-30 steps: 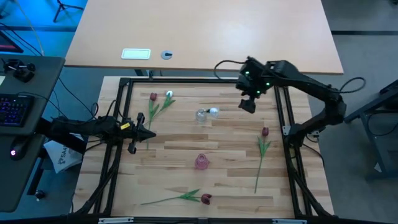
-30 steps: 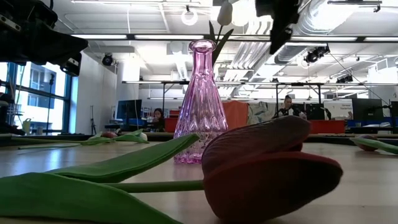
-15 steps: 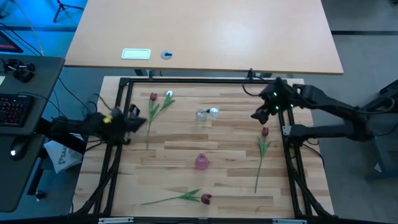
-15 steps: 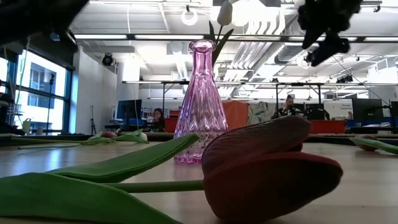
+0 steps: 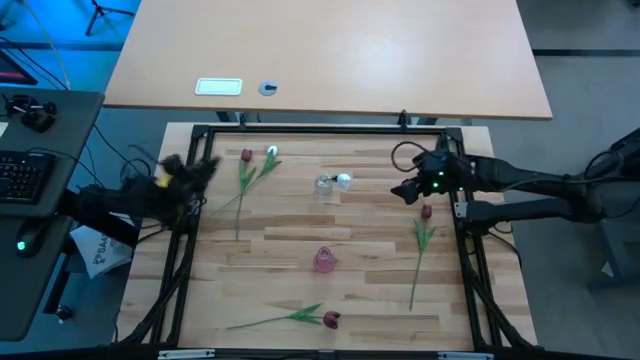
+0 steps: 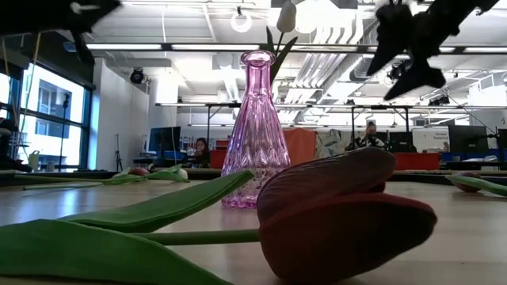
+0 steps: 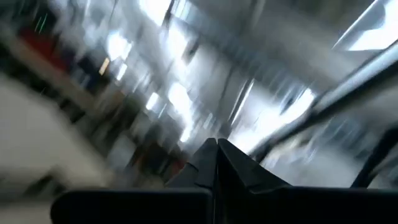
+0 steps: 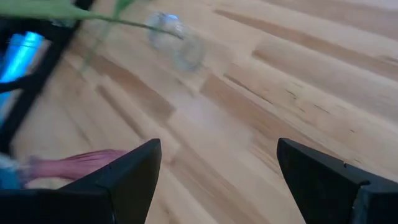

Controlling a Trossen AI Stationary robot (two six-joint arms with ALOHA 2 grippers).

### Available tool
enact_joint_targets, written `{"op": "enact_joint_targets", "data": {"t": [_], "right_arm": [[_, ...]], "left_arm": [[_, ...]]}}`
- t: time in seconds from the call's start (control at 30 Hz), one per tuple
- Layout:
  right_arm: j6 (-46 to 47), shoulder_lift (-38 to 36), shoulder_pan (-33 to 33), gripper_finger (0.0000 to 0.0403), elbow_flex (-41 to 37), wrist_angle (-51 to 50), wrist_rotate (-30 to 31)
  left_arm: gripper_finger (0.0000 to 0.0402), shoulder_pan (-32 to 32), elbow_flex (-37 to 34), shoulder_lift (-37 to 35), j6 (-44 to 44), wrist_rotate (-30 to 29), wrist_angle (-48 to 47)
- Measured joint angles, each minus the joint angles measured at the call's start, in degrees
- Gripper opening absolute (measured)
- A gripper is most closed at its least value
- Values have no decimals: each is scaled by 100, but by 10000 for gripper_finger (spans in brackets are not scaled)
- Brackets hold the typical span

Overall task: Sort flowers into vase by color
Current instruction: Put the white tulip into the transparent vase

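Two tulips, one dark red [image 5: 247,155] and one white [image 5: 272,152], lie side by side on the far left of the table. A third white tulip [image 5: 343,180] stands in a clear vase [image 5: 322,185]. A pink vase [image 5: 324,260] stands upright at the middle. One red tulip [image 5: 426,212] lies on the right, another [image 5: 330,320] at the near edge. My right gripper [image 5: 403,190] hovers open just beyond the right red tulip. My left gripper [image 5: 207,163] is raised at the left edge, shut [image 7: 216,146], pointing up at the ceiling.
A black frame [image 5: 320,130] borders the wooden table. The near red tulip's head [image 6: 341,214] fills the low view in front of the pink vase [image 6: 257,127]. Bare wood lies between the vases and the right tulip. A keyboard [image 5: 25,175] sits off the table's left side.
My left gripper has drawn back from the stems of the two far-left tulips toward the left and far edges, rising and tipping upward. My right gripper has swung from the far edge toward the near side and come down close to the right red tulip's head. No flower has moved.
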Motion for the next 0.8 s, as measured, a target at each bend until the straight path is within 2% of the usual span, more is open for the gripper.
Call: {"op": "enact_joint_targets", "data": {"t": [0.07,0.13,0.2,0.33,0.43,0.5,0.63,0.8], "right_arm": [[-43,119,-66,316,-105,5,-29],[-243,213,-153,316,-118,-149,-112],[-445,250,-237,316,-118,-241,-141],[-868,200,-451,316,-116,-243,-146],[-1322,162,-638,316,-116,-380,-210],[-1609,161,-762,316,-116,-450,-302],[-2257,161,-944,316,-114,-486,-565],[-3029,161,-1106,316,-114,-488,-760]], "left_arm": [[11,3,466,633,-421,24,-1034],[25,79,960,1385,-568,36,-1688],[46,276,1492,2097,-751,244,-2590],[97,1042,2606,3396,-960,1288,-5433],[136,1662,3066,4251,-967,1752,-6822],[158,2042,3179,4724,-970,2006,-7103],[190,2692,3283,5641,-823,2673,-6831],[199,3131,3761,6894,-340,2774,-6952]]}}
